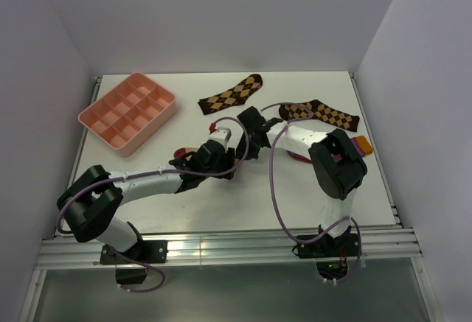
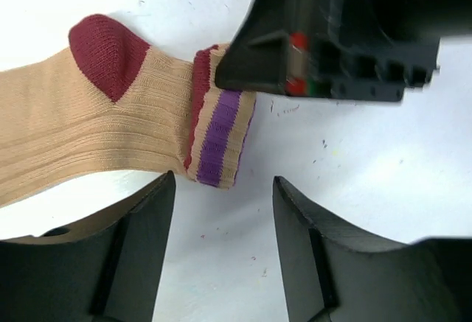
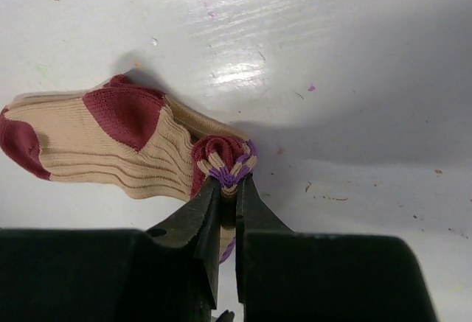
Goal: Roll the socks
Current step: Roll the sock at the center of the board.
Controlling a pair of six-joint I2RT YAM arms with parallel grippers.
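The left arm [image 1: 147, 182] and right arm [image 1: 299, 139] stretch inward, wrists nearly meeting. The left pincer [image 2: 225, 248] stands with fingers spread apart; the right pincer [image 3: 228, 189] is pinched nearly closed.

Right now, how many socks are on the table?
4. At the back, the middle diamond sock and the right diamond sock. The tan sock, cuff pinched in the right claw. The red sock, mostly hidden under the right arm.
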